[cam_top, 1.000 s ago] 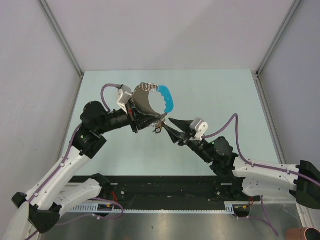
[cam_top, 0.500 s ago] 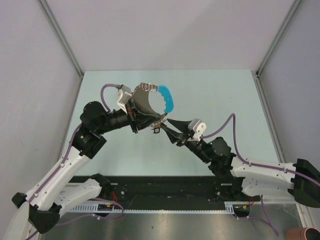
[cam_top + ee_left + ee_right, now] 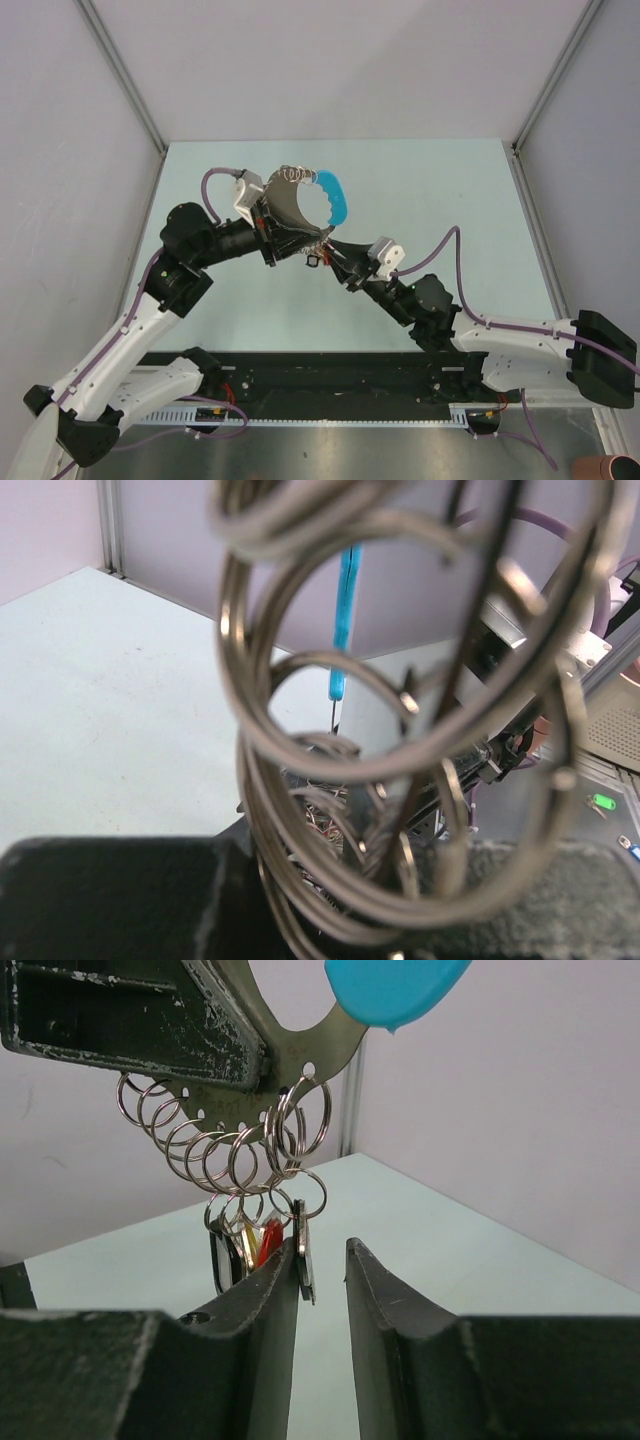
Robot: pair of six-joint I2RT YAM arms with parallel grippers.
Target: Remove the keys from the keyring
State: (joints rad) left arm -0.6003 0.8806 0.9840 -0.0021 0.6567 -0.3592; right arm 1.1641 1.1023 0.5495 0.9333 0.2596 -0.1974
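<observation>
My left gripper is shut on the keyring, a silvery metal loop with a light-blue band, and holds it above the table. In the right wrist view the loop carries a row of small split rings. The keys hang below them: a dark key, a red-headed key and a black-and-white one. My right gripper is open, with the dark key hanging between its fingers against the left finger. In the left wrist view blurred rings fill the middle of the frame, between the jaws at the bottom.
The pale green table is walled by grey panels with metal posts at the back corners. A black rail runs along the near edge between the arm bases. Purple cables loop off both wrists.
My right gripper has moved left and forward toward the hanging keys, and its open fingers now straddle the dark key. The left arm and keyring have stayed still.
</observation>
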